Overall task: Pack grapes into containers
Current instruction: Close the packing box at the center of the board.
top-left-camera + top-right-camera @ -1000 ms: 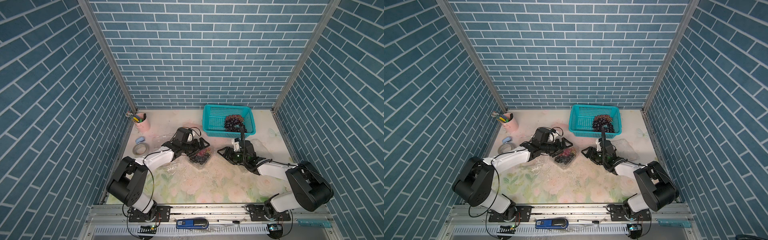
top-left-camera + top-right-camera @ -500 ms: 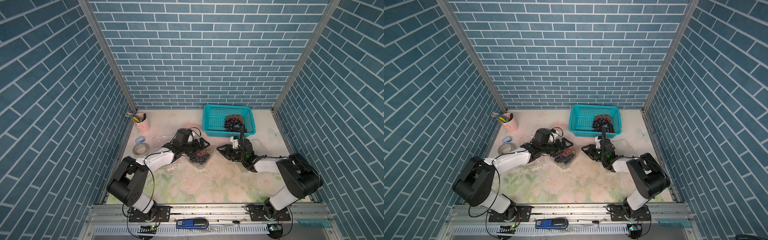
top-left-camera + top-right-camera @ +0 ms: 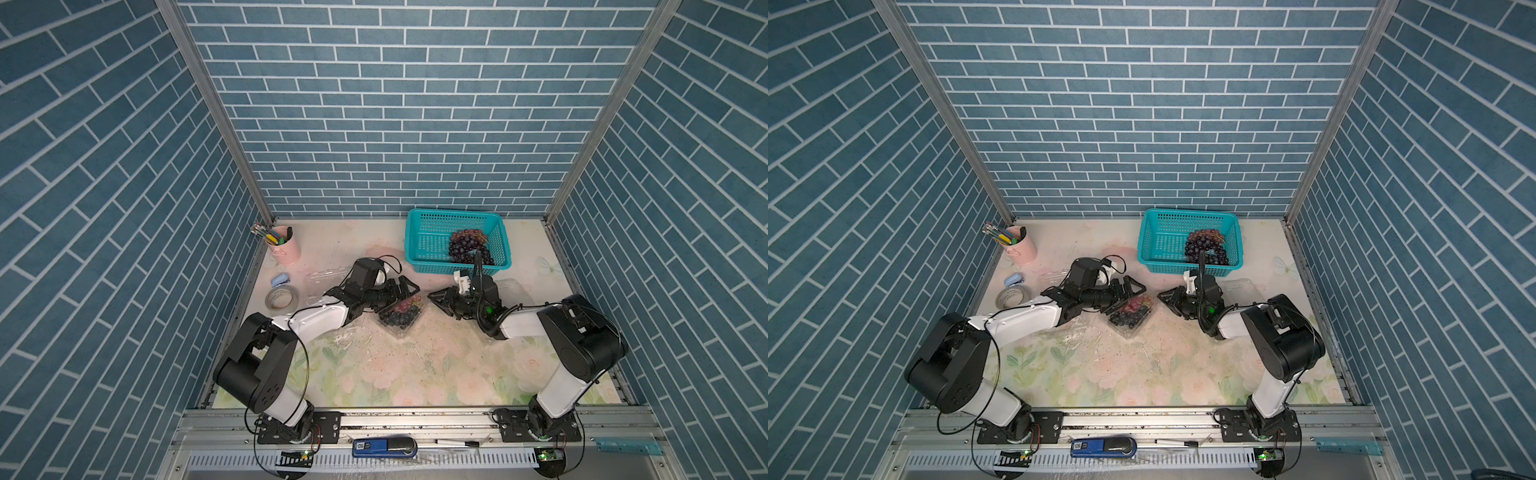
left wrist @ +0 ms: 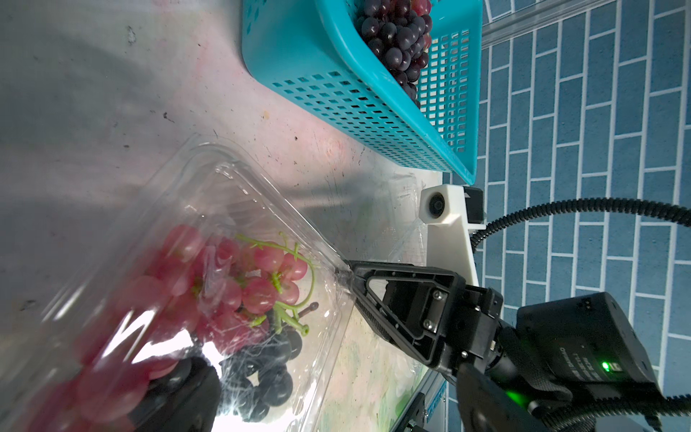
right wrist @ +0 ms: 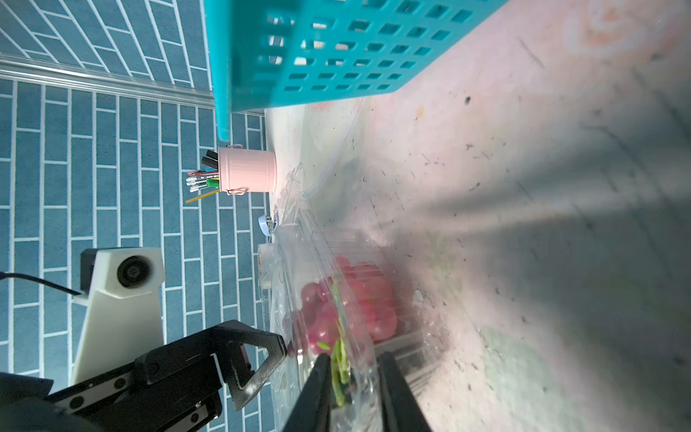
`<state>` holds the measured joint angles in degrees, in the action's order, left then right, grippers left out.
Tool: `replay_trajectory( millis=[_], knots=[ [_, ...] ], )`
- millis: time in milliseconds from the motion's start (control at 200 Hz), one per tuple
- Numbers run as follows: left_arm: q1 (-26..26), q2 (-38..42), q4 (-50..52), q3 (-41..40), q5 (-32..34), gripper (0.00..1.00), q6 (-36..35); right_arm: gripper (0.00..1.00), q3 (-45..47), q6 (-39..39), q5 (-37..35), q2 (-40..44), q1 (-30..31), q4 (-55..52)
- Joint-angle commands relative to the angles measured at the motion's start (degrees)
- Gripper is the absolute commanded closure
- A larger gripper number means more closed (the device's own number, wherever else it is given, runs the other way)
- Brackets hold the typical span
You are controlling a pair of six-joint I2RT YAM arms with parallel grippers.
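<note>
- At mid-table, a clear container (image 3: 395, 326) is lying with red and dark grapes (image 4: 258, 291) sitting inside it.
- Just beside its far edge, the left gripper (image 3: 405, 287) is hovering with fingers spread wide, gripping nothing.
- On the container's right-hand corner, the right gripper (image 3: 435, 296) is pressing in, its fingers (image 5: 321, 377) standing close on either side of the clear rim; whether they are clamping it cannot be told.
- Behind them, a teal basket (image 3: 428, 237) is holding a second bunch (image 3: 467, 249), dark purple.
</note>
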<state>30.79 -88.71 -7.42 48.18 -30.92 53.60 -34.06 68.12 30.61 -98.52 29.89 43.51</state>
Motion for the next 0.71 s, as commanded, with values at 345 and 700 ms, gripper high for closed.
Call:
replay_trajectory(
  millis=[345,700],
  knots=[
    [0.35,0.64,2.67,-0.63,0.86,0.00,-0.43,0.84,2.25,3.40,0.69,-1.37,0.83,4.97],
    [0.31,0.51,2.59,-0.89,0.59,0.01,-0.54,0.95,1.62,2.83,0.23,-2.20,1.17,3.52]
  ],
)
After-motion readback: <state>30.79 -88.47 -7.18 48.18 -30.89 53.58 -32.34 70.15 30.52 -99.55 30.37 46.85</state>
